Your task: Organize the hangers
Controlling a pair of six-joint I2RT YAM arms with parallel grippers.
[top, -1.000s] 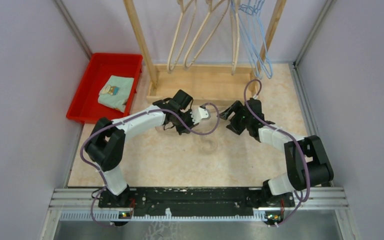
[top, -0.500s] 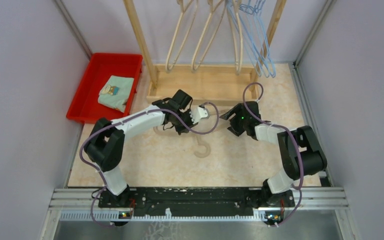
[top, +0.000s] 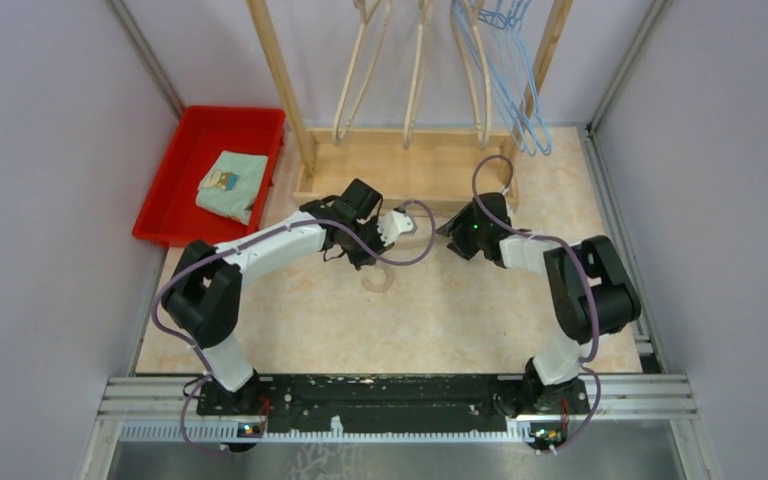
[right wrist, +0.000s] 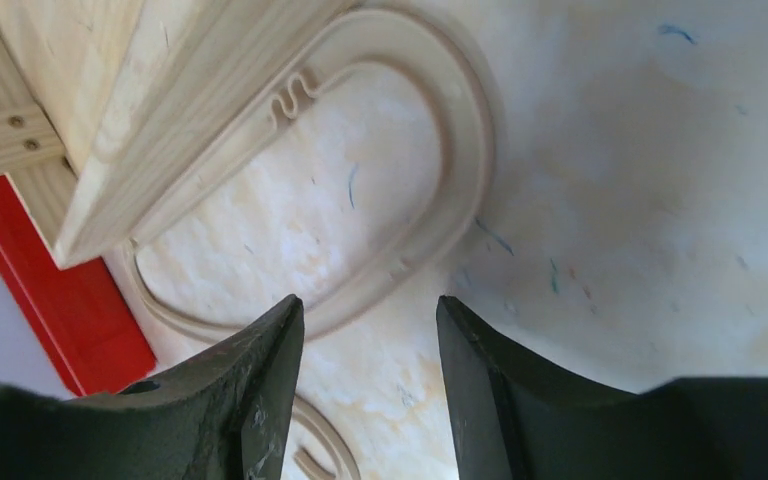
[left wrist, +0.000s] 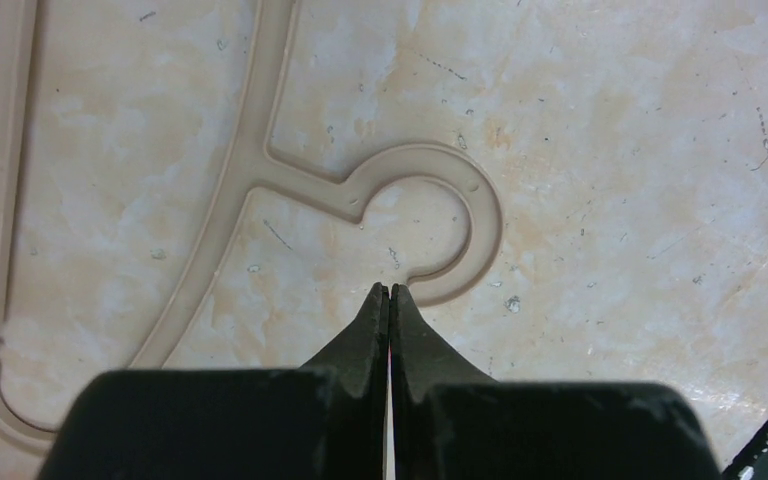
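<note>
One beige hanger (left wrist: 487,220) lies flat on the table towards its far edge, hook pointing nearward, while other beige hangers (top: 345,110) and light-blue wire hangers (top: 515,95) hang upright above the far edge.

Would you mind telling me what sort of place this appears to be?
Probably a robot test cell, not a home: plain panel walls box in a table, robot arms are bolted to a rail, and a wooden rack of hangers beside a red tray looks staged.
</note>
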